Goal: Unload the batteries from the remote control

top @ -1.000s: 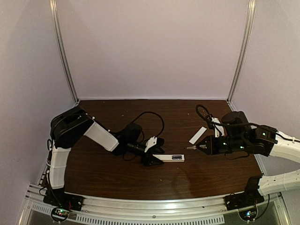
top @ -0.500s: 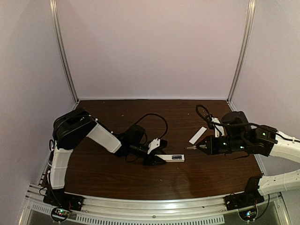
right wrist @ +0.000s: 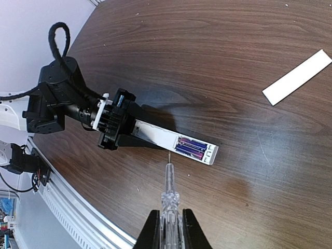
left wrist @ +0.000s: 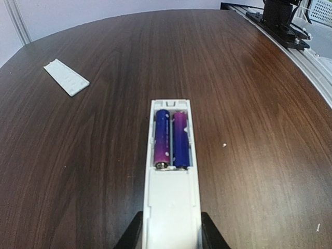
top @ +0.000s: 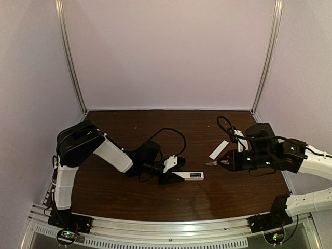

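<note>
The white remote control (left wrist: pixel 171 202) lies face down on the dark table, its compartment uncovered with two purple-blue batteries (left wrist: pixel 171 137) side by side inside. My left gripper (left wrist: pixel 171 236) has both black fingers pressed against the sides of its near end. From above, the remote control (top: pixel 191 176) sticks out rightward from the left gripper (top: pixel 171 175). My right gripper (right wrist: pixel 169 220) is shut on a clear-handled screwdriver (right wrist: pixel 169 187). The screwdriver tip hovers just short of the remote control (right wrist: pixel 155 136), beside the batteries (right wrist: pixel 191 147).
A thin flat white strip (top: pixel 218 150) lies on the table behind the right gripper (top: pixel 224 163), also visible far left in the left wrist view as the strip (left wrist: pixel 66 77). The metal rail (right wrist: pixel 67 207) runs along the near table edge.
The left gripper's jaws have narrowed onto the remote's end and the arm has shifted slightly right. The right arm and screwdriver have stayed still.
</note>
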`<action>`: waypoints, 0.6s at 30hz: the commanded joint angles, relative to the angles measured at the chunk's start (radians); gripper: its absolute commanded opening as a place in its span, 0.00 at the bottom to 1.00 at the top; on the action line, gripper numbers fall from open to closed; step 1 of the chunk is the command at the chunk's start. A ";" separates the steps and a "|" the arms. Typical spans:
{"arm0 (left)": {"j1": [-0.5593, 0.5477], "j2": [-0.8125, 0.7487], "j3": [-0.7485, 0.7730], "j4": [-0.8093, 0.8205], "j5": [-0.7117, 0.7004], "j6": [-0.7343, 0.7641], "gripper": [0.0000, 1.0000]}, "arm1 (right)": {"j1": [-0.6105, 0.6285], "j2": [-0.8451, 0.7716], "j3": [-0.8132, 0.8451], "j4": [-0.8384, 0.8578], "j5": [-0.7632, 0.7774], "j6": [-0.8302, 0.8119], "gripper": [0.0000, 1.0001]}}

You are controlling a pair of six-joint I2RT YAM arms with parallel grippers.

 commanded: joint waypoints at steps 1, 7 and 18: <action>-0.028 -0.098 -0.083 0.074 -0.107 0.050 0.00 | -0.005 -0.007 0.001 -0.025 0.010 -0.018 0.00; -0.074 -0.174 -0.162 0.104 -0.325 0.131 0.00 | -0.006 0.012 0.027 -0.052 0.008 -0.033 0.00; -0.134 -0.193 -0.244 0.231 -0.538 0.216 0.00 | -0.005 0.043 0.027 -0.029 -0.002 -0.045 0.00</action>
